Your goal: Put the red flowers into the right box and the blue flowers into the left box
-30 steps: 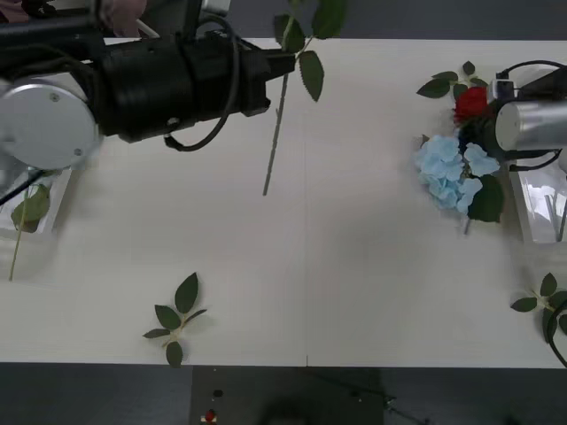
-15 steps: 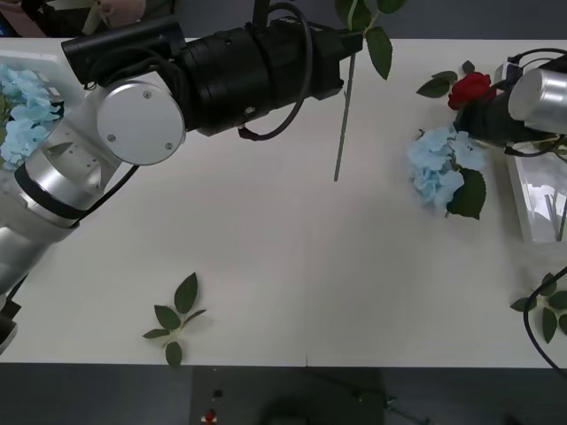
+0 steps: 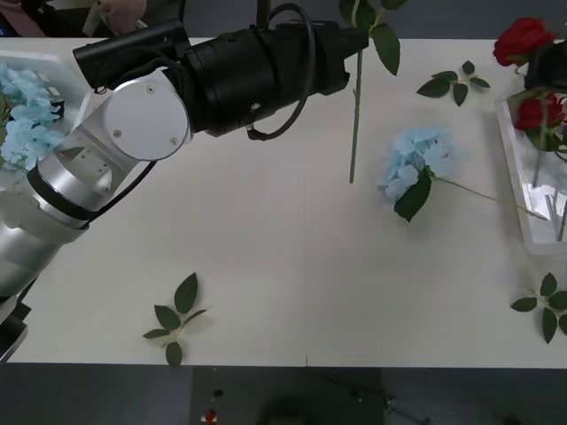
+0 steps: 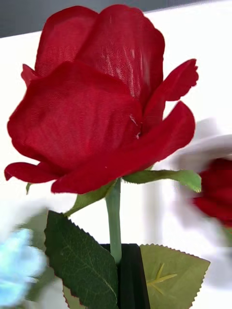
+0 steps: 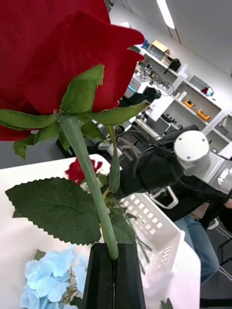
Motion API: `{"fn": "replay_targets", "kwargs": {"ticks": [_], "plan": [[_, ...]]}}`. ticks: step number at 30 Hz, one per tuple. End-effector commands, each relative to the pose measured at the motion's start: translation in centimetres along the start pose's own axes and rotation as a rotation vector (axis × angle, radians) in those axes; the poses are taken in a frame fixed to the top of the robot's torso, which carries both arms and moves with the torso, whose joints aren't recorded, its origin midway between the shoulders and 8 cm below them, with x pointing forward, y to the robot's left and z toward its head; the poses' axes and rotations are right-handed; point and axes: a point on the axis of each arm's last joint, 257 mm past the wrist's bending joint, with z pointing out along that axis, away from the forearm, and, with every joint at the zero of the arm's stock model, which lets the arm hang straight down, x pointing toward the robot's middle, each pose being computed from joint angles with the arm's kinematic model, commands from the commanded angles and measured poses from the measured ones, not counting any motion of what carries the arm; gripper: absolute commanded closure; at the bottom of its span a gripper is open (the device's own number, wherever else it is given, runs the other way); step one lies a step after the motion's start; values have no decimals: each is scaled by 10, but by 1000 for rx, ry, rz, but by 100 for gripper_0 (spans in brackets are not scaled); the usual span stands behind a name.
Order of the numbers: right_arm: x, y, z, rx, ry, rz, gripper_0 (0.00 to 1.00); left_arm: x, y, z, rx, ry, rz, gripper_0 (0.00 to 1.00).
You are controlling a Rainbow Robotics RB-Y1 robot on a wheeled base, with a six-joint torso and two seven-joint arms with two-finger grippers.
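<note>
White tabletop stretches before us, with loose green leaf sprigs scattered near its edges. Our left gripper has its black fingers pressed together on the thin green stem of an artificial red rose; in the front view that stem hangs down over the far middle of the table, the bloom out of sight above. Our right gripper likewise pinches the stem of a second red cloth rose, held over the far end of the right-hand white plastic box.

We judge that both arms are mid-carry with red flowers. Next, the right gripper needs to lower its rose into the box beneath it and let go; the left rose still has to cross to that same box.

A pale sky-blue hydrangea cluster lies on the table between the hanging stem and the right box, its stem reaching toward the box rim; it must yet go left.

Inside the right box sits another red rose. At the far left, the white box already holds blue flowers.
</note>
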Motion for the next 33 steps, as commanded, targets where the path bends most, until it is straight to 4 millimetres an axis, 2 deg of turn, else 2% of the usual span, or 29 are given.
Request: {"fn": "replay_targets", "kwargs": {"ticks": [1,6,9,14,20,21,22,23,26,28,31,33], "plan": [[-29,-54,-35,140,-43,-188,100,-23,-13,4,24,-37,46,100],[-25,-114,-47,314,-39,-304,100,-23,-13,4,24,-37,46,100],[-14,-136,-42,368,-55,-326,100,-23,-13,4,24,-37,46,100],[8,-161,-24,438,-104,-346,100,-23,-13,4,24,-37,46,100],[29,-173,-14,466,-107,-352,99,-23,-13,4,24,-37,46,100],[33,-175,-13,466,-101,-350,76,-23,-13,4,24,-37,46,100],[33,-175,-13,466,-101,-350,65,-23,-13,4,24,-37,46,100],[35,-175,-12,465,-98,-352,45,-23,-13,4,24,-37,46,100],[35,-173,-11,457,-100,-350,29,-23,-13,4,24,-37,46,100],[34,-170,-10,449,-103,-349,25,-23,-13,4,24,-37,46,100],[33,-148,-4,375,-96,-350,23,-23,-13,4,24,-37,46,100],[27,-123,-6,278,-86,-354,22,-23,-13,4,24,-37,46,100]]}}
